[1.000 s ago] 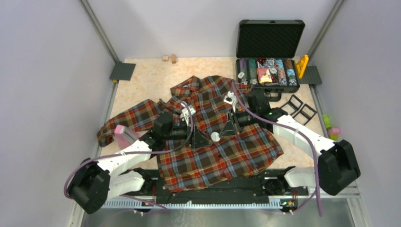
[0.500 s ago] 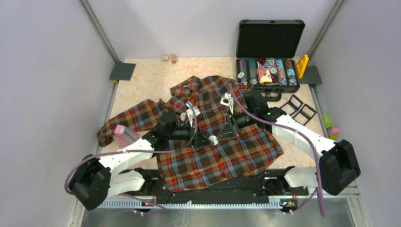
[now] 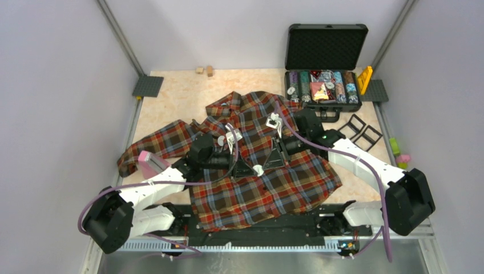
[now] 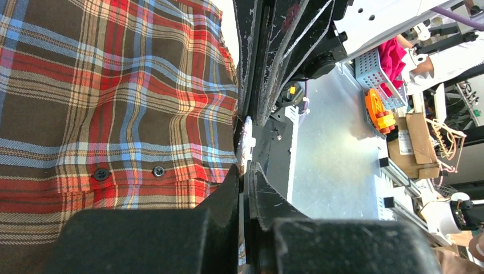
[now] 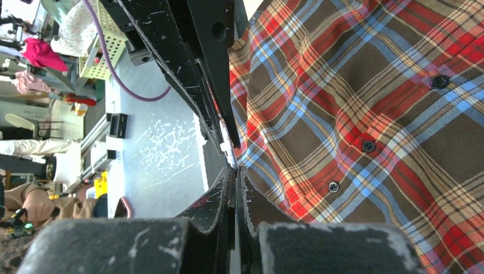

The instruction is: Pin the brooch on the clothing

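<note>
The left hand (image 4: 245, 170) and right hand (image 5: 235, 170), each with scuffed black wedge-shaped fingers pressed together, meet tip to tip, both clamped on the brooch (image 3: 258, 169), a small pale disc. It sits over the middle of the soft plaid shirt (image 3: 274, 188), which lies rumpled on the mottled beige tabletop (image 3: 177, 97).

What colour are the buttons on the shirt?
Dark, nearly black. The buttons on the shirt show best in the right wrist view.
</note>
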